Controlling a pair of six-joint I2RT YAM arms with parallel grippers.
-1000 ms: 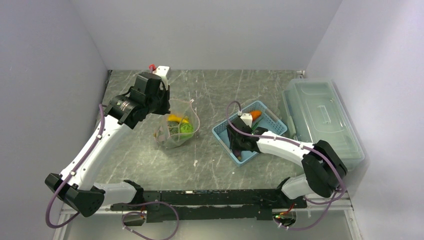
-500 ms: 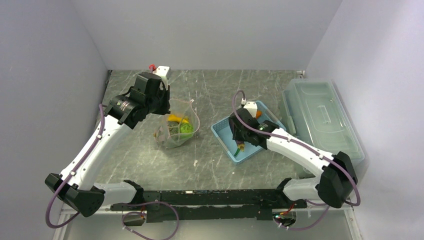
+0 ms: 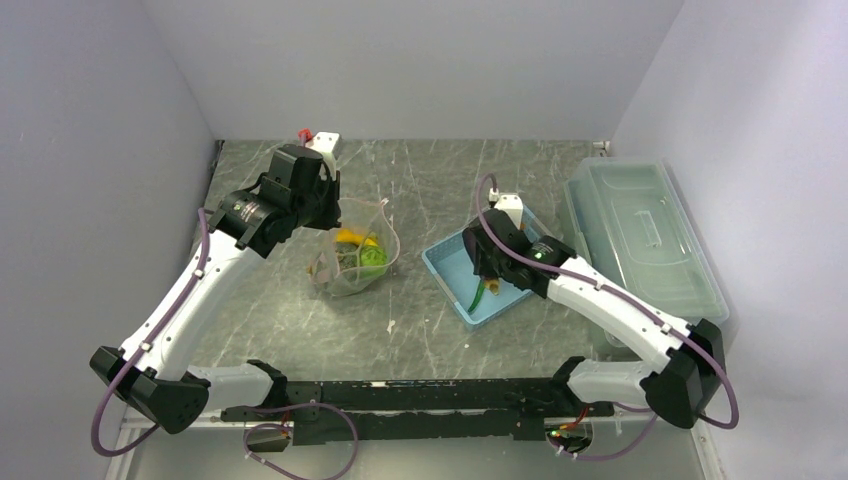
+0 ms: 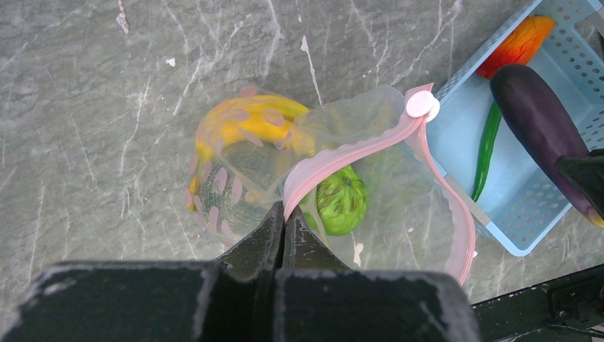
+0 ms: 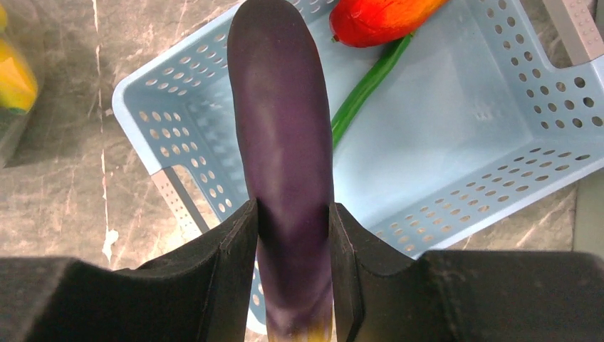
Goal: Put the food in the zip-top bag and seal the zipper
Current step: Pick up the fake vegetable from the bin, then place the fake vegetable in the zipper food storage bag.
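Note:
The clear zip-top bag (image 4: pixel 388 189) hangs open on the table, and my left gripper (image 4: pixel 285 214) is shut on its pink zipper (image 4: pixel 356 148). Inside lie the yellow banana bunch (image 4: pixel 242 122), a netted melon (image 4: pixel 226 203) and a green vegetable (image 4: pixel 343 201). My right gripper (image 5: pixel 292 214) is shut on the dark purple eggplant (image 5: pixel 281 121), which it holds above the light-blue basket (image 5: pixel 146 107). A red-orange fruit (image 5: pixel 381 18) and a long green pod (image 5: pixel 367 89) lie in the basket. From above, the bag (image 3: pixel 352 262) sits left of the basket (image 3: pixel 452 272).
A large clear lidded box (image 3: pixel 640 240) stands at the right wall, close to the basket. A small white and red part (image 3: pixel 318 138) sits on my left arm. Grey walls close in on three sides.
My right gripper has risen from the basket's near end with the eggplant and shifted toward the back, uncovering the green pod. The left arm and the bag have stayed still.

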